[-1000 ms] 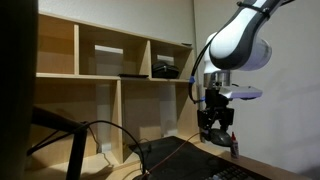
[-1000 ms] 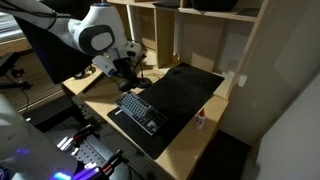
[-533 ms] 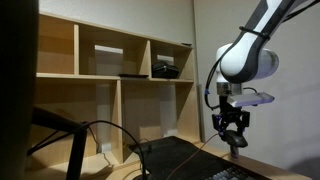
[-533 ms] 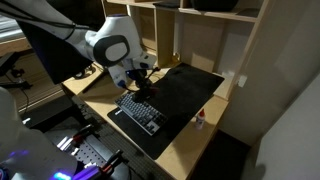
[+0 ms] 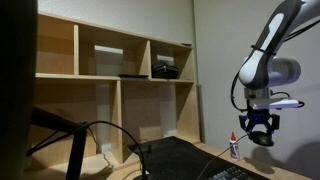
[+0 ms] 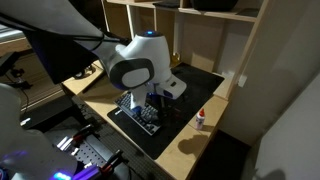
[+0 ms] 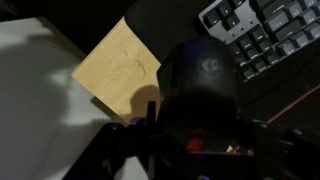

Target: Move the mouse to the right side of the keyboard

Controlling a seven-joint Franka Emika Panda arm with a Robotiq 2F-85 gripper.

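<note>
The mouse is a dark rounded shape with a faint logo, held between my gripper's fingers above the desk. The keyboard lies at the top right of the wrist view, its pale-edged keys showing. In an exterior view the gripper hangs at the right above the desk with a dark lump in it. In an exterior view the arm covers part of the keyboard, and the gripper itself is hidden.
A black mat covers the desk beside the keyboard. A small white bottle with a red cap stands near the desk edge and also shows in an exterior view. Wooden shelves stand behind. A bare desk corner lies under the gripper.
The arm has swung with the mouse to above the bare desk corner. The gripper stayed shut.
</note>
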